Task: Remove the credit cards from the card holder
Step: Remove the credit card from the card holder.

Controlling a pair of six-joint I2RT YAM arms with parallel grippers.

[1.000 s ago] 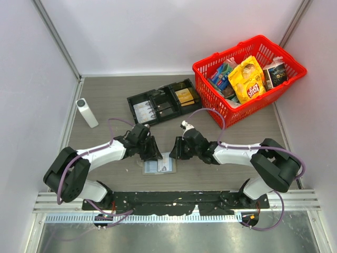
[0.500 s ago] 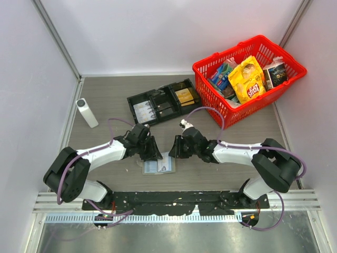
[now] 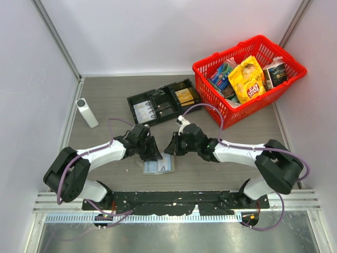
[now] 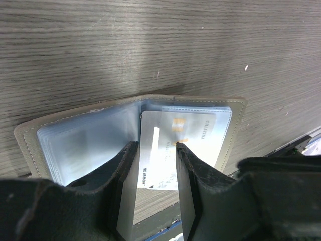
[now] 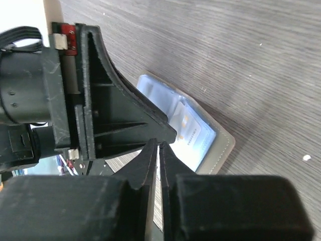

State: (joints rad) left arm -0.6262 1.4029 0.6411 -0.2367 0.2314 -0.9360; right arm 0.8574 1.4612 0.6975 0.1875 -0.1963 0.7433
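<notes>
The card holder (image 3: 159, 167) lies open and flat on the table in front of both arms. It has a grey stitched border and clear sleeves (image 4: 85, 145). A pale blue-white credit card (image 4: 175, 145) sticks partly out of its right-hand sleeve. My left gripper (image 4: 155, 146) is open just above the holder's fold, its fingers on either side of the card's inner edge, holding nothing. In the top view the left gripper (image 3: 156, 155) is at the holder's far edge. My right gripper (image 5: 159, 144) is shut and empty, hovering above the holder (image 5: 223, 145) beside the left fingers. The card (image 5: 188, 131) shows past it.
A long black compartmented tray (image 3: 164, 103) holding a gold-yellow rectangle (image 3: 185, 96) lies behind the grippers. A red basket (image 3: 247, 108) of snack packets stands at the back right. A white upright block (image 3: 87, 112) stands at the left. Walls close in both sides.
My right gripper has moved left and slightly away, closer to the left gripper. The left gripper and the card holder have not moved.
</notes>
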